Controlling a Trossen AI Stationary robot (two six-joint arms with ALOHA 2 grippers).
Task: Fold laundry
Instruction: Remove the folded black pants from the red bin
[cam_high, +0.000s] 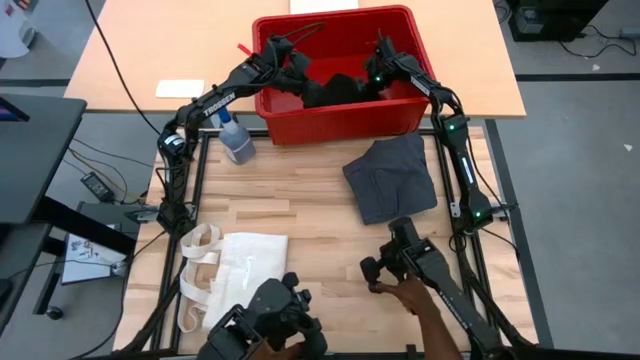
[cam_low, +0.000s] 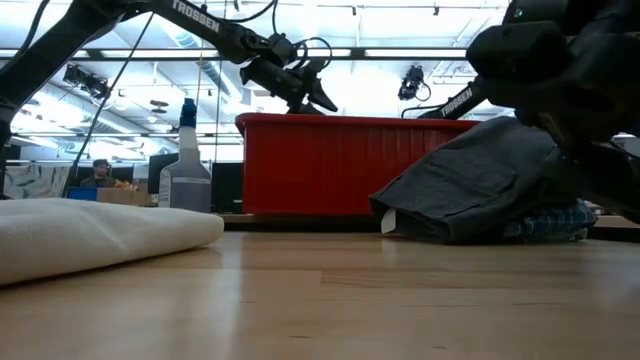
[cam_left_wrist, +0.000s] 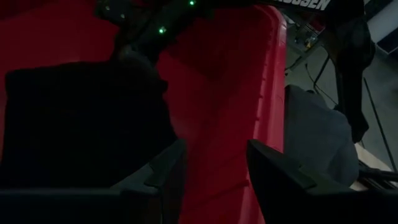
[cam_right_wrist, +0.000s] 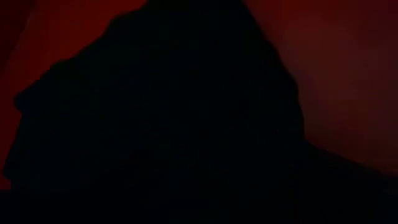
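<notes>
Where the red basket hides them, left gripper gapes empty; right gripper spread over dark garment.

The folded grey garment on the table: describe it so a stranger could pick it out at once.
Find the red basket at the table's far edge. Just in front of its right corner, on bare wood, lies the grey garment. It is folded and dark, unlike the cream tote bag nearer the left.

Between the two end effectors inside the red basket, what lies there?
High view: a black garment lies in the red basket between the left end effector and the right end effector.
</notes>
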